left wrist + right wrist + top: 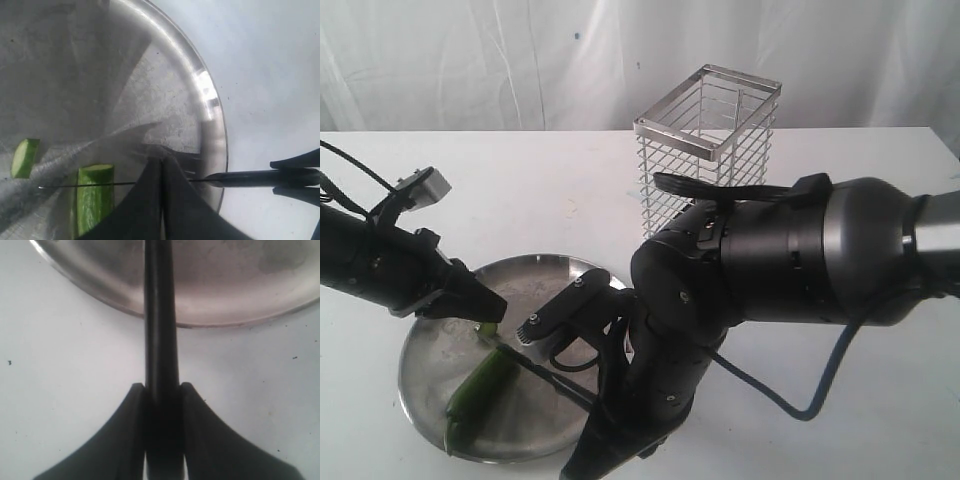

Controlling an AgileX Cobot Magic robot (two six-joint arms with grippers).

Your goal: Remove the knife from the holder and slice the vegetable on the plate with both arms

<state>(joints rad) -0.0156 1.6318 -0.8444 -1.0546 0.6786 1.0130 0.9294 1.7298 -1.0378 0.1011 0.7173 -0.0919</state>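
Far, right of centre: the holder [680,141], upright; near left: the plate [425,370]. Pinched fully shut above the plate, holding nothing: the left gripper [161,162]. Clamped on the knife [161,315] handle: the right gripper [161,388], blade across the vegetable [92,200] on the plate, a cut piece [24,157] apart.

The left gripper [161,172] is pressed shut, reaching in from the left. The right gripper [161,392] pinches the knife [161,315]; the right arm [800,250] bends down low.
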